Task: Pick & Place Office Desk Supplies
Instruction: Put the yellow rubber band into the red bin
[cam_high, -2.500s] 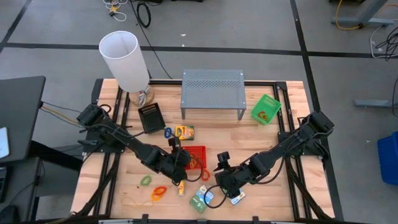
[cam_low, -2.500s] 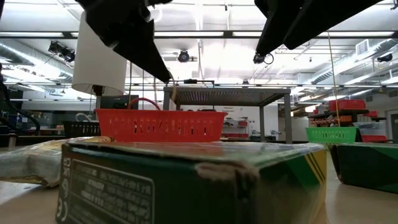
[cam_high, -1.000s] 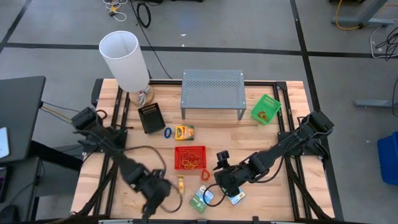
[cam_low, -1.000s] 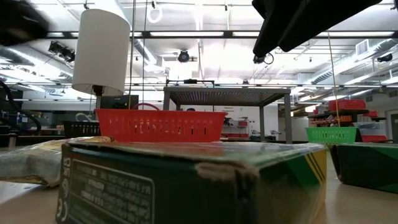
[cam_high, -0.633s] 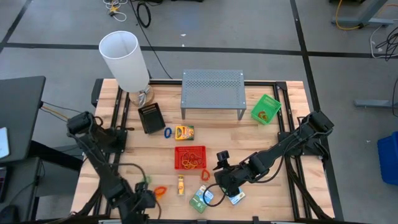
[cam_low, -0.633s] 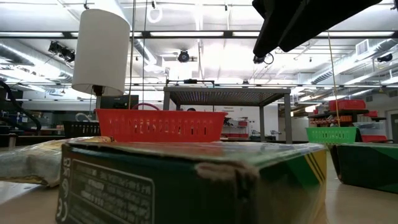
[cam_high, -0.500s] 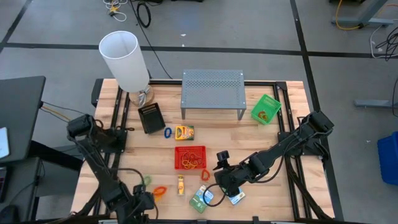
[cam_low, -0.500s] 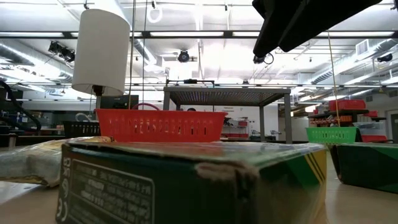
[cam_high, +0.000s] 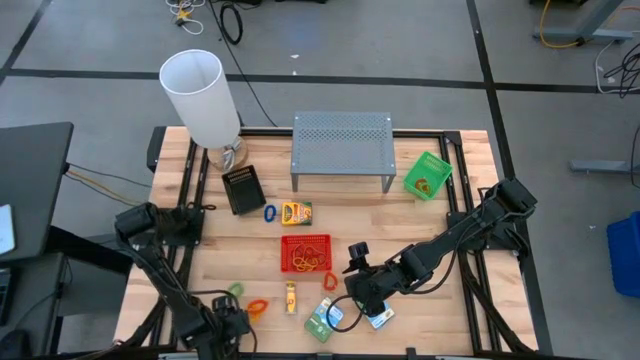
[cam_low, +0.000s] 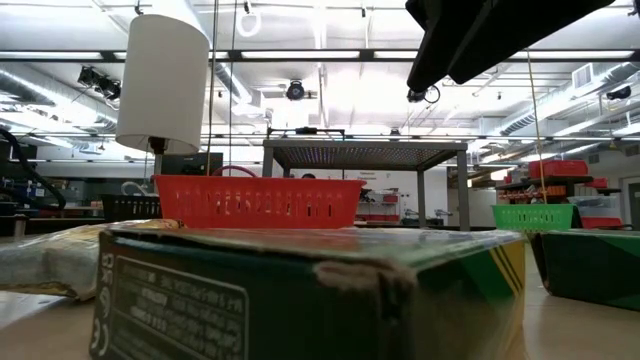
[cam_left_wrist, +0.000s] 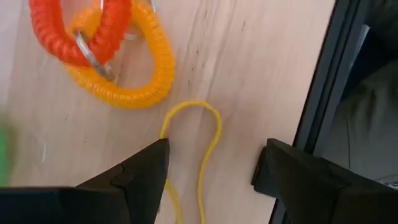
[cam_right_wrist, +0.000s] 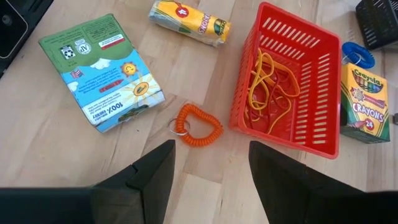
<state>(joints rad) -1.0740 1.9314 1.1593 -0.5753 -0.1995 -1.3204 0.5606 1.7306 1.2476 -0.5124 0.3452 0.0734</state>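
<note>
My left gripper (cam_left_wrist: 214, 158) hangs open at the table's near left, fingers pointing down on either side of a thin yellow rubber band (cam_left_wrist: 216, 127) that lies flat by the table's edge. Just beyond it lie an orange coil band (cam_left_wrist: 134, 78) and a red one (cam_left_wrist: 81, 37), linked. My right gripper (cam_right_wrist: 210, 155) stands open above the near middle (cam_high: 350, 292) and holds nothing. Before it are a red mesh tray (cam_right_wrist: 323, 74) with orange and yellow rubber bands (cam_right_wrist: 270, 87), an orange coil (cam_right_wrist: 199, 124), a green-blue packet (cam_right_wrist: 109, 68) and a small crayon pack (cam_right_wrist: 189, 22).
A crayon box (cam_high: 296, 212), a blue band (cam_high: 269, 212) and a black box (cam_high: 243, 188) lie beyond the red tray (cam_high: 285, 255). At the back are a green tray (cam_high: 428, 175), a grey stand (cam_high: 341, 140) and a white lampshade (cam_high: 200, 95). A green band (cam_high: 235, 290) lies near left.
My left gripper has swung from beside the orange coil toward the table's near left corner, sinking and rolling about its own axis, and has opened. My right arm has kept still. Nothing on the table has moved.
</note>
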